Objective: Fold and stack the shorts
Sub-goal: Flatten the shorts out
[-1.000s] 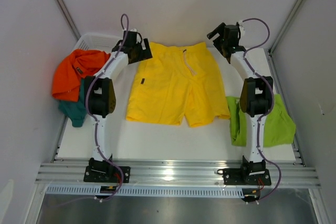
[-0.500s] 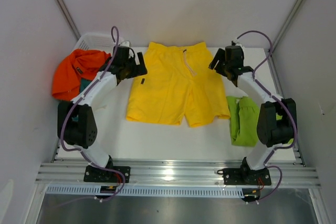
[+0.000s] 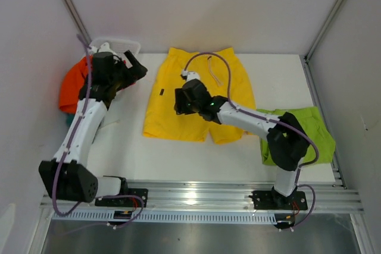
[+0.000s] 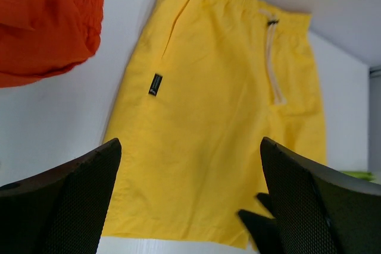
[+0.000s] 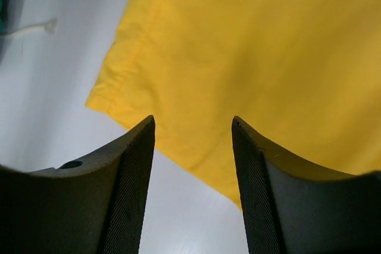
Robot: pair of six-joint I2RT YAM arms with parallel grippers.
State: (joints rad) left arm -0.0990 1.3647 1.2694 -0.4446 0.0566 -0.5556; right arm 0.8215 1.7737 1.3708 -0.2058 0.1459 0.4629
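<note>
White tabletop (image 3: pixel 196 159) | smooth yellow shorts (image 3: pixel 169 117) flat | left end effector (image 4: pixel 189 144) released | right end effector (image 5: pixel 191 123) parted, empty

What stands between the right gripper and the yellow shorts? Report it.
Nothing visible. The right gripper hangs directly over the yellow shorts, jaws apart, with only cloth and bare table showing between them. The left gripper is off by the orange shorts, clear of the path.
</note>
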